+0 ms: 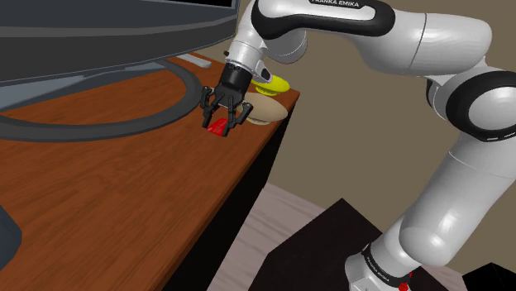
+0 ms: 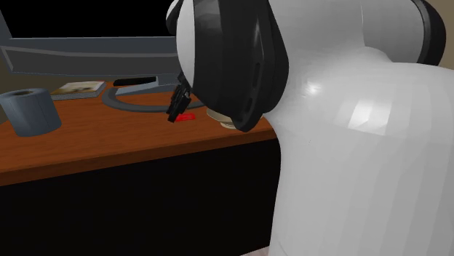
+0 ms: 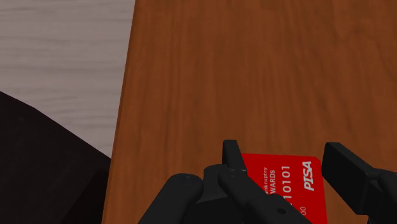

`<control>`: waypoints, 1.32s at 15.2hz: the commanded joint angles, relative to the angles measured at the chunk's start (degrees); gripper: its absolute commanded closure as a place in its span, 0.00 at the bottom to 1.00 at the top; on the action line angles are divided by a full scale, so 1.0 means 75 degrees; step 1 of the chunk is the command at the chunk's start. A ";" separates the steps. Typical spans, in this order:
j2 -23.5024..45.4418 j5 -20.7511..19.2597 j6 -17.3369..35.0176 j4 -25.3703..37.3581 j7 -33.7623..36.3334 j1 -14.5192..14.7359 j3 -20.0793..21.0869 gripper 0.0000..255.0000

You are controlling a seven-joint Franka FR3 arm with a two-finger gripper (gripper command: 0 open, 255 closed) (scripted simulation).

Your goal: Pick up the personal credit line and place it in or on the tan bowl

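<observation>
Gripper [image 1: 222, 116]: 2 black fingers spread, pointing down at the desk, 1 on each side of the card; clamped on nothing.
Card [image 3: 283, 186]: red, white print "10101" and "PISA"; lies flat on the wooden desk [image 1: 124, 190] between the fingers, near the desk's edge.
Tan bowl [image 1: 266, 111]: just beside the card, towards the shoulder view's right, at the desk's corner.
Yellow object [image 1: 275, 83]: behind the bowl; kind unclear.
Grey cylinder [image 2: 29, 110]: upright, well apart from the card.
</observation>
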 commanded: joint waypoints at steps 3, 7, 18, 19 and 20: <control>-0.0004 -0.0027 -0.0335 0.0385 0.0206 0.0005 0.0009 1.00; 0.0024 -0.0058 -0.0680 0.0809 0.0404 0.0004 0.0012 1.00; 0.0123 -0.0100 -0.1717 0.1882 0.0593 -0.0212 -0.0110 1.00; 0.0093 -0.0086 -0.1841 0.1882 0.0447 -0.0331 -0.0181 1.00; 0.0072 -0.0077 -0.1966 0.1894 0.0304 -0.0447 -0.0253 1.00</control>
